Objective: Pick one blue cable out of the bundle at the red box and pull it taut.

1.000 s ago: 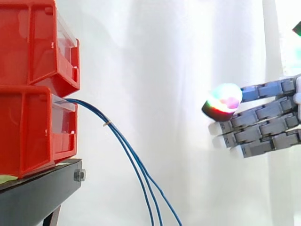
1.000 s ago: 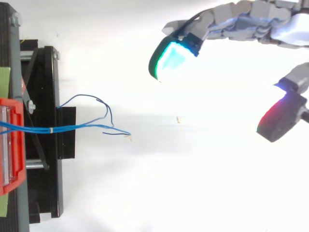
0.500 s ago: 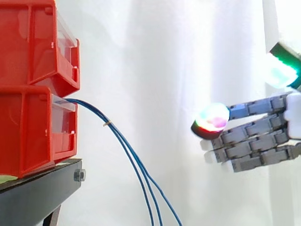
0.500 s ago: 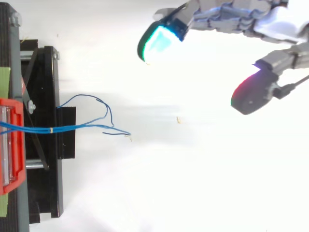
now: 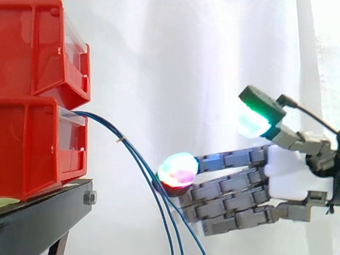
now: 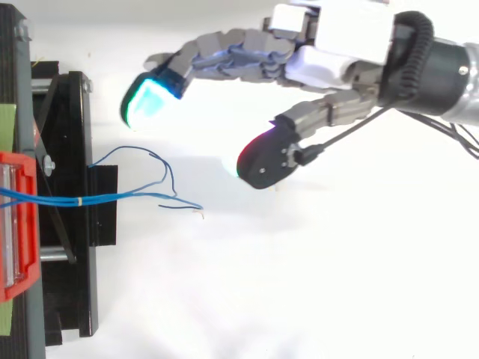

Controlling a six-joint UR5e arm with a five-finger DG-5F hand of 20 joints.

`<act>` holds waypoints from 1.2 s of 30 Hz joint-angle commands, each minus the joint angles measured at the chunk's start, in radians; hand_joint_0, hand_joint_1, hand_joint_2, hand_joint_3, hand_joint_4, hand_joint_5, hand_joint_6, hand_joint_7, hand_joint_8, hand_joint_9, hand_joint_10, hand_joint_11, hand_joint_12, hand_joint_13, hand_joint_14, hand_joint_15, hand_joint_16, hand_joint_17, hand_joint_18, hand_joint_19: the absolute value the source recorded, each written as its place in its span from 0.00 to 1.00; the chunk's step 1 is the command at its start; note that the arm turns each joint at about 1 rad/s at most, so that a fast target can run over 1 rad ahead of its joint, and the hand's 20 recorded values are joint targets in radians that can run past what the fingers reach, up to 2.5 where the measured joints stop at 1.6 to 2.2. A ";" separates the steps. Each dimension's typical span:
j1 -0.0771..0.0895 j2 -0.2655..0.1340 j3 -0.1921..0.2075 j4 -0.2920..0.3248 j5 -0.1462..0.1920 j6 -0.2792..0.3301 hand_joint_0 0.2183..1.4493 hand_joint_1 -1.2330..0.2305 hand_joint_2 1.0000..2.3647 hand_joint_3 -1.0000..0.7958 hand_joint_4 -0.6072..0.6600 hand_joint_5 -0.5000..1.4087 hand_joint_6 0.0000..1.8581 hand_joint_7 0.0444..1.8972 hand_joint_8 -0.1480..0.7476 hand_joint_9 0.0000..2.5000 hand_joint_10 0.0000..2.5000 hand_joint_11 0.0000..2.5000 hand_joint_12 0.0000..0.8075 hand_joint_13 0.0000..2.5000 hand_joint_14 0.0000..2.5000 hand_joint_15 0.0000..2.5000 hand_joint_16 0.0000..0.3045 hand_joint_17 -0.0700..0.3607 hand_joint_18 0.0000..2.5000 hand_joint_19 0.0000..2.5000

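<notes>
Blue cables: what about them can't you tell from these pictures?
- Where the blue cables begin: side view, hidden inside the red bin; top view, cut off by the left edge.
- Their lower ends: side view, cut off by the bottom edge.
- Contact with the hand: side view, its glowing fingertip overlaps them.

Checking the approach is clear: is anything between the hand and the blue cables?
Nothing: in the top view only bare white surface separates the hand from the blue cables. From the side, a fingertip overlaps them; contact unclear.

Side level, top downward — shared blue cables (image 5: 120,136)
</notes>
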 commanded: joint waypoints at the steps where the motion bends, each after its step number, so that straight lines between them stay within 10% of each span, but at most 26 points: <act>1: 0.000 -0.047 0.042 0.004 -0.019 0.024 0.15 0.39 0.00 0.28 0.76 0.16 0.27 0.37 0.50 0.09 0.00 0.00 0.48 0.05 0.00 0.04 0.23 0.52 0.00 0.02; 11: 0.010 -0.098 0.060 0.106 -0.019 0.041 0.17 0.38 0.00 0.28 0.76 0.17 0.27 0.38 0.50 0.10 0.00 0.00 0.47 0.05 0.00 0.04 0.22 0.51 0.00 0.02; 20: 0.020 -0.147 0.152 0.073 -0.045 0.034 0.21 0.35 0.00 0.28 0.77 0.18 0.27 0.41 0.49 0.11 0.00 0.00 0.45 0.07 0.00 0.04 0.21 0.49 0.00 0.01; 36: 0.025 -0.158 0.152 0.103 -0.048 0.036 0.23 0.34 0.00 0.28 0.77 0.18 0.27 0.42 0.48 0.12 0.00 0.00 0.44 0.07 0.00 0.04 0.20 0.48 0.00 0.02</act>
